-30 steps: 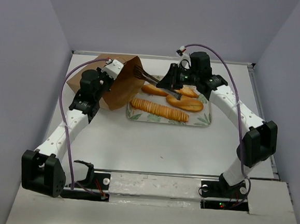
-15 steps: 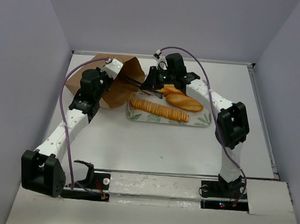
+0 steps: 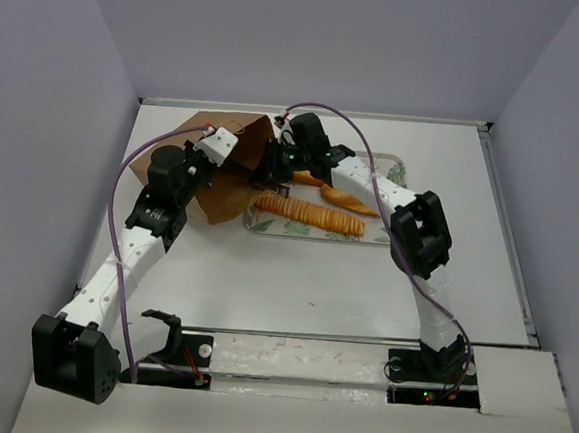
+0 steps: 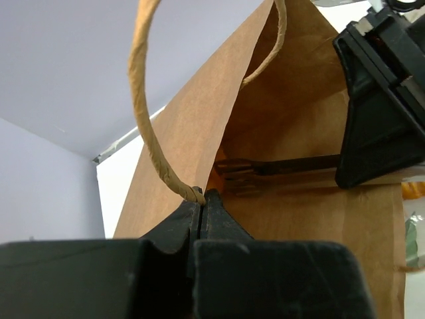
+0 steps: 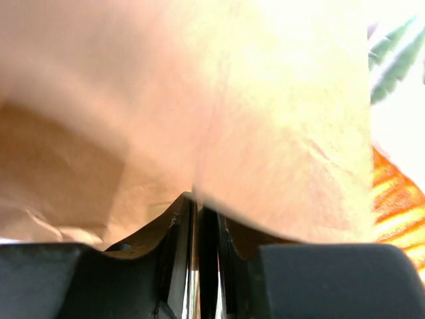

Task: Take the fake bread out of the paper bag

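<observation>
The brown paper bag (image 3: 224, 176) lies on its side at the back left, mouth toward the tray. My left gripper (image 3: 218, 143) is shut on its cord handle (image 4: 149, 133) at the upper rim (image 4: 201, 195), which holds the mouth open. My right gripper (image 3: 266, 170) is at the mouth, shut on metal tongs (image 4: 279, 166) whose tips reach inside the bag. Three fake bread loaves lie on the tray (image 3: 374, 231): a long ribbed one (image 3: 310, 214) in front and two (image 3: 349, 197) (image 3: 308, 178) behind, partly under my right arm. In the right wrist view, bag paper (image 5: 199, 100) fills the frame above the jaws (image 5: 198, 199).
The leaf-patterned tray sits just right of the bag at the back centre. Grey walls close the table in on the left, back and right. My right arm stretches over the tray.
My right arm has swung left from above the tray, carrying the tongs into the bag's mouth. My left gripper keeps hold of the handle, and the bag has shifted slightly.
</observation>
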Controlling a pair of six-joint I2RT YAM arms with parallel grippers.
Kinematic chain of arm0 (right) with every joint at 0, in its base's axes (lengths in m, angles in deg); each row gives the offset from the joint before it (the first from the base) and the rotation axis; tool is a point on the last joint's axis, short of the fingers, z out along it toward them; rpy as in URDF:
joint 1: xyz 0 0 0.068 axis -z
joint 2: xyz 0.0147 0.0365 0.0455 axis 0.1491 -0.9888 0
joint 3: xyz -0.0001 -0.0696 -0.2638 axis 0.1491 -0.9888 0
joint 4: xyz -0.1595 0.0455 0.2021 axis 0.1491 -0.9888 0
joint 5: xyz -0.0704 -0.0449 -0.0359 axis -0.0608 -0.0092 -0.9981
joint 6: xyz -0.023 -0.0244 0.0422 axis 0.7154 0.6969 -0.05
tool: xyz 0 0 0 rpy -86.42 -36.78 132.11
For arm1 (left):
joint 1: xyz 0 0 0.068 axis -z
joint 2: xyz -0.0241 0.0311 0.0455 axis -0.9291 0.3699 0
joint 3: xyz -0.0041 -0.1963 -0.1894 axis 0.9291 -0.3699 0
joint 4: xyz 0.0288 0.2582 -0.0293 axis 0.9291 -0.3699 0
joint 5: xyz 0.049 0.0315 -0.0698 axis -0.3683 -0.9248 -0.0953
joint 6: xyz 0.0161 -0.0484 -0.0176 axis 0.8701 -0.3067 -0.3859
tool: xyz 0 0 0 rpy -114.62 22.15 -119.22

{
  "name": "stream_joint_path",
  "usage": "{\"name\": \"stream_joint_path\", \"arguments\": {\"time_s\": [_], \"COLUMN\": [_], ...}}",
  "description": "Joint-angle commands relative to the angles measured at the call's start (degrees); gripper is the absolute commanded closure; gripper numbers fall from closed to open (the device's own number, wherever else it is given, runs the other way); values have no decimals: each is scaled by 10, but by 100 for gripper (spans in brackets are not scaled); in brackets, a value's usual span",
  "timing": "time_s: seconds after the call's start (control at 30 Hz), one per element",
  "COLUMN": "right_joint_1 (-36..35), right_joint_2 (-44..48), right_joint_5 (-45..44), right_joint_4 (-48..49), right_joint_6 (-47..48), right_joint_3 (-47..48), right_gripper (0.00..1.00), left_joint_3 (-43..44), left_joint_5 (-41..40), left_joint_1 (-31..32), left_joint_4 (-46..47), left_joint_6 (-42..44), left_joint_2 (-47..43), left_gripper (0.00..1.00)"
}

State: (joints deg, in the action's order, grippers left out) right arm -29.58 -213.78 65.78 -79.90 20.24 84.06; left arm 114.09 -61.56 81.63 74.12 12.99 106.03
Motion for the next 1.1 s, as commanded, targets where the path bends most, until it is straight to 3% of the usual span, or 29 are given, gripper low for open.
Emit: {"name": "stream_joint_path", "arguments": {"time_s": [0.0,0.1,0.47,0.8,1.07], "right_joint_1": [28,44,44,44,39], "right_joint_2": [-20,-34,-58,-105,-132], "right_joint_5": [4,21,39,63,96], "right_joint_4": [33,68,123,158,235], "right_joint_6": [-113,-182,-255,-322,-378], "right_joint_3": [22,21,17,46,66], "right_gripper": [73,68,60,59,57], "left_joint_3": [-5,-10,-32,-34,-46], "left_joint_5": [22,29,45,61,126], "left_joint_1": [5,5,8,12,12], "left_joint_4": [21,25,46,67,94], "left_joint_6": [-16,-19,-12,-11,22], "left_joint_2": [-6,-2,0,16,20], "left_gripper": [100,100,100,100,100]}}
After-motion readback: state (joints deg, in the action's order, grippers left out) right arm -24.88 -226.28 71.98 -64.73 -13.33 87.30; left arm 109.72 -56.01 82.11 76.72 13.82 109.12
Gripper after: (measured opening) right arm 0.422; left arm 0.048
